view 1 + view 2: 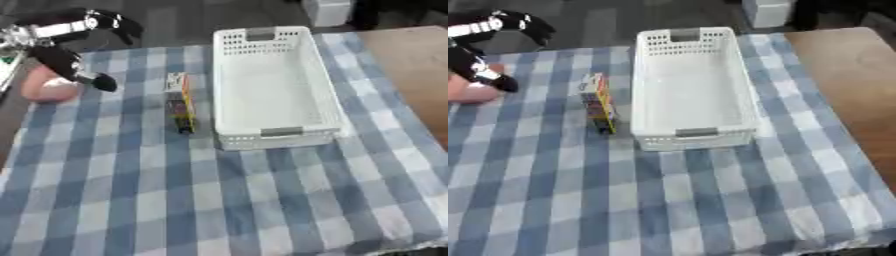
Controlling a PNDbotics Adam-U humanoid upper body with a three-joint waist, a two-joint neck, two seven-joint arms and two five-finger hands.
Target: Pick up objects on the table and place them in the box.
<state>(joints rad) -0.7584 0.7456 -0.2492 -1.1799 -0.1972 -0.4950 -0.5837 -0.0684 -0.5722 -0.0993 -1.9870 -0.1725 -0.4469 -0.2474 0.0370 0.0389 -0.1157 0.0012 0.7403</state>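
A white slotted basket (322, 95) stands empty at the back middle of the checked cloth. Just left of it a narrow colourful carton (181, 102) stands upright, close to the basket's wall. At the far left edge rests a rounded pink object (44, 89). My left hand (63, 59) hangs over it from the upper left, open, with one black finger (98, 81) reaching down beside the pink object's right side and another arched high above. I cannot tell whether the finger touches it. My right hand shows in no view.
The blue and white checked cloth (219, 200) covers the table toward me. Bare brown tabletop (411, 60) lies right of the basket. A pale box-like thing (328, 11) stands beyond the table's far edge.
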